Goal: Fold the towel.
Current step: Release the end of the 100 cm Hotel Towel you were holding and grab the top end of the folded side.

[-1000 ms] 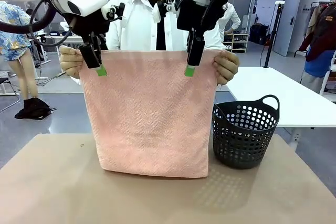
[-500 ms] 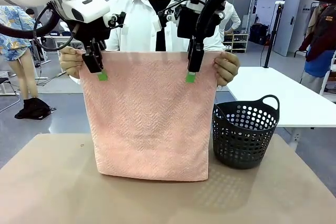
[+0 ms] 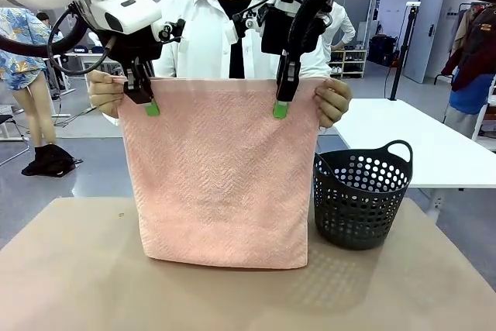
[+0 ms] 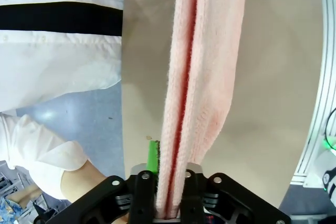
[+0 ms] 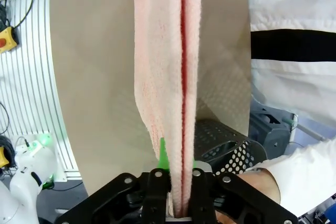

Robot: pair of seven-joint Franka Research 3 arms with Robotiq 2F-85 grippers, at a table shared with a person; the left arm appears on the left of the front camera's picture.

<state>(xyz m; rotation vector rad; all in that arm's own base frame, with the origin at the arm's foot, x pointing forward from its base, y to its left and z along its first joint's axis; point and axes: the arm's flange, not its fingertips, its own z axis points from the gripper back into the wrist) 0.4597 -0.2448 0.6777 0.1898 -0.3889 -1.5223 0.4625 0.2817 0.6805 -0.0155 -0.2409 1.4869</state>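
Since a second earlier, both pincers had closed on the top edge. Left gripper (image 3: 150, 106) and right gripper (image 3: 280, 108) pinched the towel (image 3: 221, 176) (doubled, hanging upright), lower edge at the table (image 3: 70, 269), left of the basket (image 3: 360, 199). One hand of the person (image 3: 105, 91) held the left corner, the other hand (image 3: 333, 101) the right.

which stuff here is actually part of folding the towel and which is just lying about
In the job: towel; left gripper and right gripper, both shut on its top edge; person's hands holding its top corners.
Lying about: black basket on the table.
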